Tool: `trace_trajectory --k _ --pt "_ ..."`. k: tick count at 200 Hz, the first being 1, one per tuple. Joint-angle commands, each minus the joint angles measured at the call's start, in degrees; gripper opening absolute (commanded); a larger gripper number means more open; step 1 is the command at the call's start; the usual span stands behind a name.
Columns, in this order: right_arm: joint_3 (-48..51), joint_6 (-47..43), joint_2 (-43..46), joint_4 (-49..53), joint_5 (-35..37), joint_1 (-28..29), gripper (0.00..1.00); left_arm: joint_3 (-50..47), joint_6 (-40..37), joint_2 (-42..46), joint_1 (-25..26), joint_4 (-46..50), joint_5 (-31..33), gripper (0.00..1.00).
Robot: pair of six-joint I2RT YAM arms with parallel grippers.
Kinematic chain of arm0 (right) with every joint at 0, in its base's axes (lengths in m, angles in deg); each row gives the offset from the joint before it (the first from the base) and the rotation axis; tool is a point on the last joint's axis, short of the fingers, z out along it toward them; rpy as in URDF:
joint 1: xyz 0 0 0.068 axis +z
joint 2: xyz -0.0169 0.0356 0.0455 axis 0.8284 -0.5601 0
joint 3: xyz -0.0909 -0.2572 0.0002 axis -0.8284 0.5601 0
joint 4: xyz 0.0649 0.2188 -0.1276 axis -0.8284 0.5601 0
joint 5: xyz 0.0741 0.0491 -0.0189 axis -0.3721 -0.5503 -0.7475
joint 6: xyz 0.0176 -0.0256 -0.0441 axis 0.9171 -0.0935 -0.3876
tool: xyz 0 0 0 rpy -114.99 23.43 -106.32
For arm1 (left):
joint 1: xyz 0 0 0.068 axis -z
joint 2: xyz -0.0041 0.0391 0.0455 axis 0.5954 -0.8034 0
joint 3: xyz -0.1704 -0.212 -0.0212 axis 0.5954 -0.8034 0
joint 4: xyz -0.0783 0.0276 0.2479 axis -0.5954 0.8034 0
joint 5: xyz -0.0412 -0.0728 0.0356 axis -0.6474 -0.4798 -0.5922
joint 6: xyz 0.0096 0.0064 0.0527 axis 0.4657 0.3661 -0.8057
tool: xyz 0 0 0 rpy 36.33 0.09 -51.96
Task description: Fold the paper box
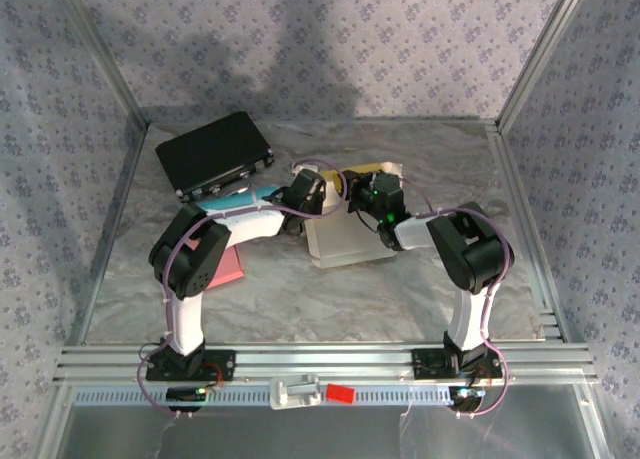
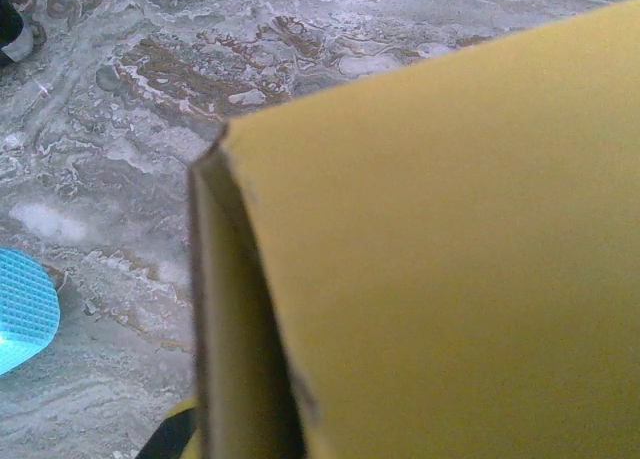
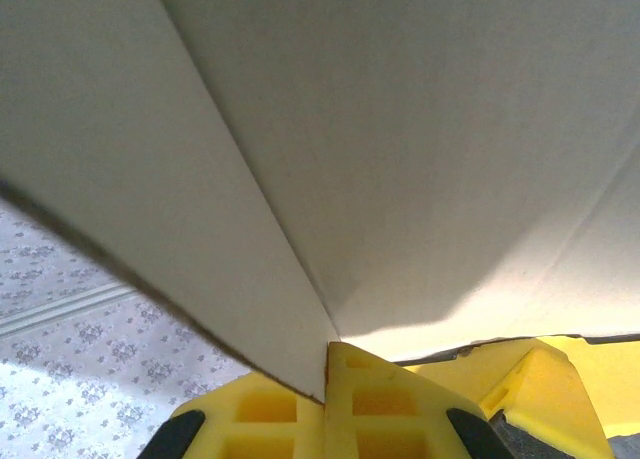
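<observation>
Evidently mid-fold: left hand [image 1: 322, 192] and right hand [image 1: 365, 194] tight against paper box [image 1: 345, 241], grips impossible to tell. Could crumple or skid over desk [image 1: 300, 304] under uneven pushing.

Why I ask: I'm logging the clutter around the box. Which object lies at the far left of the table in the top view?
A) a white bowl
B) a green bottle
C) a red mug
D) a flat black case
D: the top view shows a flat black case lying at the far left of the table, apart from the cream paper box near the middle.
</observation>
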Motion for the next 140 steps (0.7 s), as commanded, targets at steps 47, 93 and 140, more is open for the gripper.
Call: trace_trajectory --k 47,93,140 --pt "-0.4 1.0 1.3 4.8 -3.1 2.3 0.00 12.4 14.8 -5.5 2.2 23.4 13.2 0.00" --pt "-0.9 1.0 1.3 6.0 -3.4 2.4 0.00 12.0 15.0 -5.8 2.5 22.9 15.0 0.00" --pt "-1.9 -3.2 6.0 14.5 -5.6 0.7 0.27 10.7 12.1 -4.2 2.4 21.6 15.9 0.00"
